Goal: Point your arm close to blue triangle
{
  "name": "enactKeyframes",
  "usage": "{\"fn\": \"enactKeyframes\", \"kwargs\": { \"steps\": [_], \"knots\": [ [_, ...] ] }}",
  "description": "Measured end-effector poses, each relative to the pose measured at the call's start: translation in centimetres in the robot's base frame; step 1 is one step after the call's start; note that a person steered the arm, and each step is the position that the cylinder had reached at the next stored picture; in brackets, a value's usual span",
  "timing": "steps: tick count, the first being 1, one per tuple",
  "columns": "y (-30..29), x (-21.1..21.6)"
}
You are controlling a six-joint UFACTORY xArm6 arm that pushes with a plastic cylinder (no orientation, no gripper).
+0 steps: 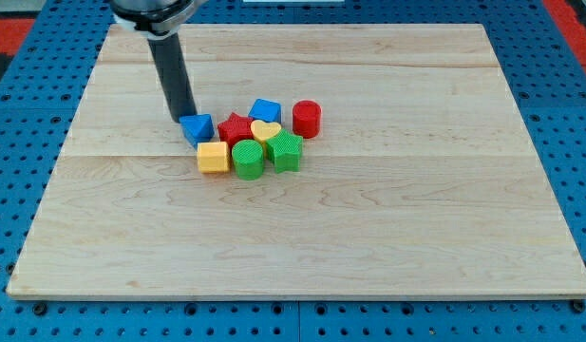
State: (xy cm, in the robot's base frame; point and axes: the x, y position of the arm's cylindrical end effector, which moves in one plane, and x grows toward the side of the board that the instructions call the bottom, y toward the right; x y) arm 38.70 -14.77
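Observation:
The blue triangle point(197, 127) lies on the wooden board at the left end of a cluster of blocks. My tip point(182, 118) is just to its upper left, touching or nearly touching its edge. The dark rod rises from there to the view's top. To the right of the triangle are a red star point(235, 127), a yellow heart point(265, 131), a blue cube point(265, 111) and a red cylinder point(307, 119). Below them are a yellow cube point(213, 157), a green cylinder point(247, 158) and a green star.
The wooden board point(416, 209) rests on a blue pegboard surface point(17, 171) that shows around all its edges. The blocks are bunched close together a little left of the board's middle.

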Motion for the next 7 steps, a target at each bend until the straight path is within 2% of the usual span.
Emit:
{"fn": "enactKeyframes", "kwargs": {
  "steps": [2,7],
  "knots": [
    [1.3,0.9],
    [1.3,-1.4]
  ]
}}
